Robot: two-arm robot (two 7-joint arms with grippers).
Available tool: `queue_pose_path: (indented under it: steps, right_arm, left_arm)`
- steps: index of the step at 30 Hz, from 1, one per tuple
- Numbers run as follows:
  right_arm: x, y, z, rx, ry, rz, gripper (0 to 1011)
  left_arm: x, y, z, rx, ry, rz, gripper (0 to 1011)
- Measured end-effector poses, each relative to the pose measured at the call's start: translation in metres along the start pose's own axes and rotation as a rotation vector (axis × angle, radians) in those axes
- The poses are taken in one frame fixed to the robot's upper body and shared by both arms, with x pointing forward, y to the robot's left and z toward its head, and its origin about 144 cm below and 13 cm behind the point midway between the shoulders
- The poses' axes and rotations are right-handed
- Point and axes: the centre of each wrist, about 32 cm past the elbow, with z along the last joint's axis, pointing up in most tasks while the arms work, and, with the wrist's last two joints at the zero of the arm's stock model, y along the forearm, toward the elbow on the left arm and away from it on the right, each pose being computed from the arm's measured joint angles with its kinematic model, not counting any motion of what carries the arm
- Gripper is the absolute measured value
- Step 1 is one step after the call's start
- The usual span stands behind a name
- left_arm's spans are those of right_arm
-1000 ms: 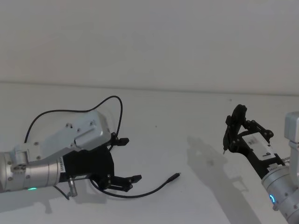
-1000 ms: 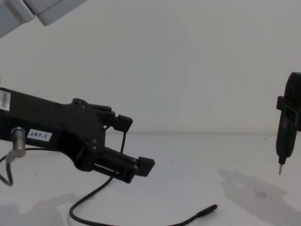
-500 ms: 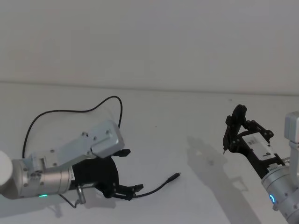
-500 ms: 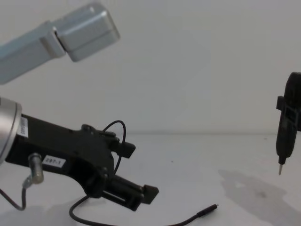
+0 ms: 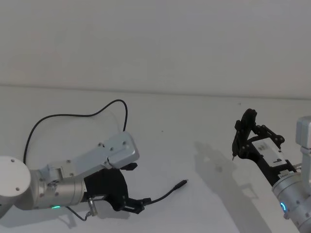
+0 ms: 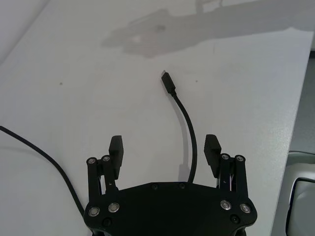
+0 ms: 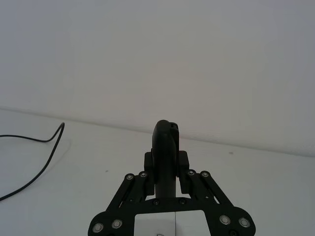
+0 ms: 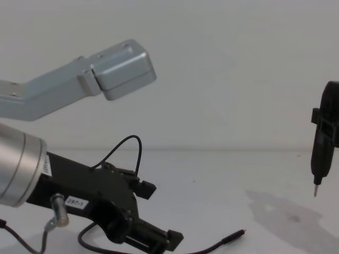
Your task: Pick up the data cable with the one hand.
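My left gripper (image 6: 164,145), jaws spread and empty, straddles the cable (image 6: 189,129), which runs straight ahead to its plug (image 6: 169,82); my closed right gripper (image 5: 241,138) hangs well away from it.

The left arm (image 5: 29,187) reaches forward, low down, and points toward the robot's right. Its round silver wrist (image 5: 58,191) has a small green light (image 5: 57,207). The black left gripper (image 5: 139,183) is tipped on its side, one finger higher than the other. Its two fingers (image 6: 116,145) are spread wide apart, with nothing held between them. The right arm (image 5: 296,199) is off on the right side, and it holds the right gripper (image 5: 243,133) up in the air.
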Motion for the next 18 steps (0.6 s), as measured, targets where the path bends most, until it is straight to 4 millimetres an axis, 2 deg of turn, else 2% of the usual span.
queue_pose_path:
  steps: [18]
  right_arm:
    - [0.0, 0.0, 0.0, 0.0, 0.0, 0.0, 268]
  left_arm:
    - [-0.002, -0.023, 0.003, 0.047, -0.01, -0.012, 1001]
